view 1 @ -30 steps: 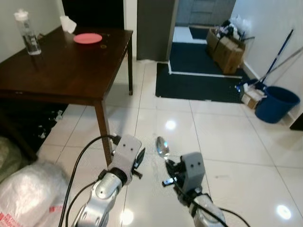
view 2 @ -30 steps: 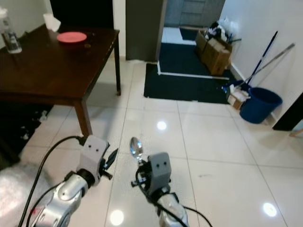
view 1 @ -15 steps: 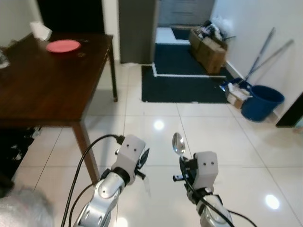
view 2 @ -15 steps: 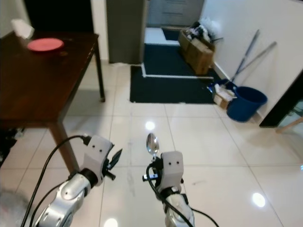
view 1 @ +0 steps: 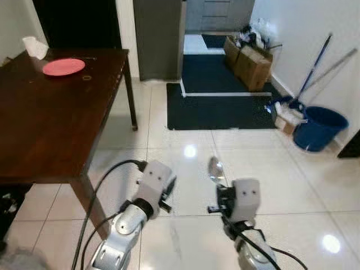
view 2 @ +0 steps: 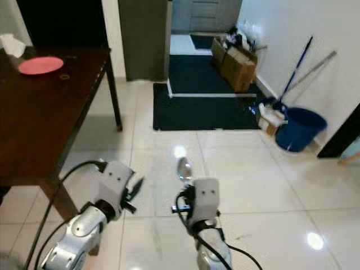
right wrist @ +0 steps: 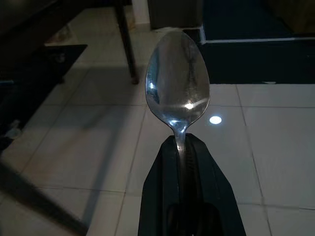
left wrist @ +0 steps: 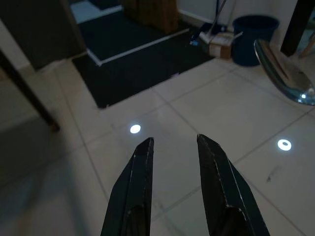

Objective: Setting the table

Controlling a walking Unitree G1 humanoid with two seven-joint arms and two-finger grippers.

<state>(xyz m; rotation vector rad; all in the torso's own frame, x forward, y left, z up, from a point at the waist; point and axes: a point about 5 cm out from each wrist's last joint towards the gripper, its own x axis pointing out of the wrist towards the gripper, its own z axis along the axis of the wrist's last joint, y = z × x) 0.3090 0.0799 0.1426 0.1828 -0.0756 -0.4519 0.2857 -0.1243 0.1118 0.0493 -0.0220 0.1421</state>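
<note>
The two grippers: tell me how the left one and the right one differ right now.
The left gripper is open and holds nothing; the right gripper is shut on a spoon. The left gripper's fingers stand apart with bare floor between them, while the right gripper's fingers press together around the spoon's handle, its bowl sticking out past them. Both have black fingers and are held low over the white tiled floor, beside the brown table.

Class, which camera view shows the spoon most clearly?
The right wrist view: the spoon is close up, its bowl standing out past the right gripper shut on its handle. Both eye views show it small above that gripper; the left wrist view catches its bowl at the edge.
</note>
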